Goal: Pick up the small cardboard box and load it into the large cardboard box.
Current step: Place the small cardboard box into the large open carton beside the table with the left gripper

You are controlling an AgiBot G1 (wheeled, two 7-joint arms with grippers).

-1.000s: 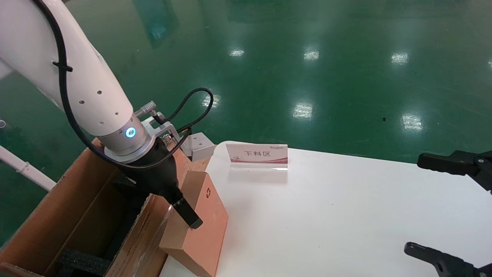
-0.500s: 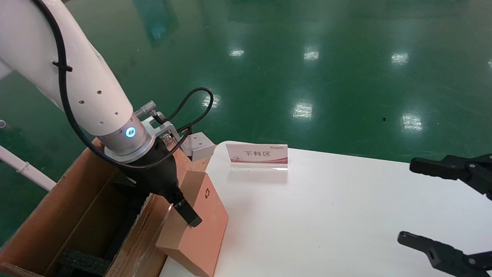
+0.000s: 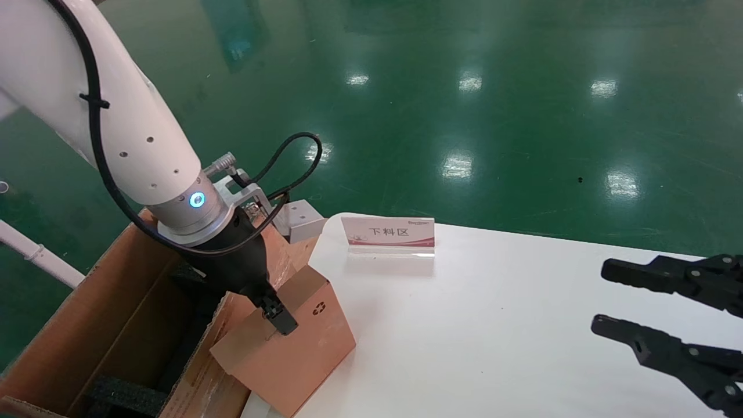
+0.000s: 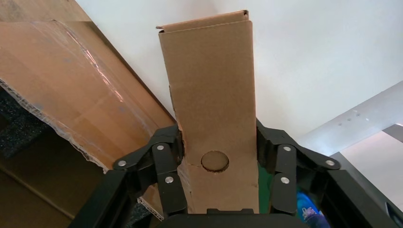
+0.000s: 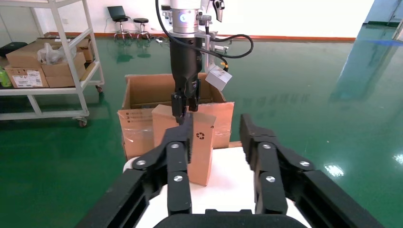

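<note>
Small cardboard box (image 3: 290, 342) is clamped in the left gripper (image 3: 277, 318), jaws pinching its narrow top edge from both sides, and the left wrist view shows the fingers (image 4: 164, 161) pressed right against the cardboard, so that grip is solid. The box is just below the jaws at the desk (image 3: 493, 325) edge, right beside the taped flap of the large cardboard box (image 3: 116, 325), and I honestly can't tell if its bottom corner is touching the desk or already clear of it, because the head view cuts that part off and the right wrist view doesn't settle it. The carton's near end is cropped too, and the arm hides the far part of its inside; only bits of black foam (image 3: 125, 397) show. Compared with a second ago the box has swung round: it's tilted more, the recycling mark now faces up and toward the desk side, and the jaws sit in about the same place. The right gripper (image 3: 633, 305) is off over the far side of the desk, jaws spread with nothing between them, and it has slid further in than before. The white-and-red sign card (image 3: 388, 233) sits on the desk beyond the left jaws, same spot.
</note>
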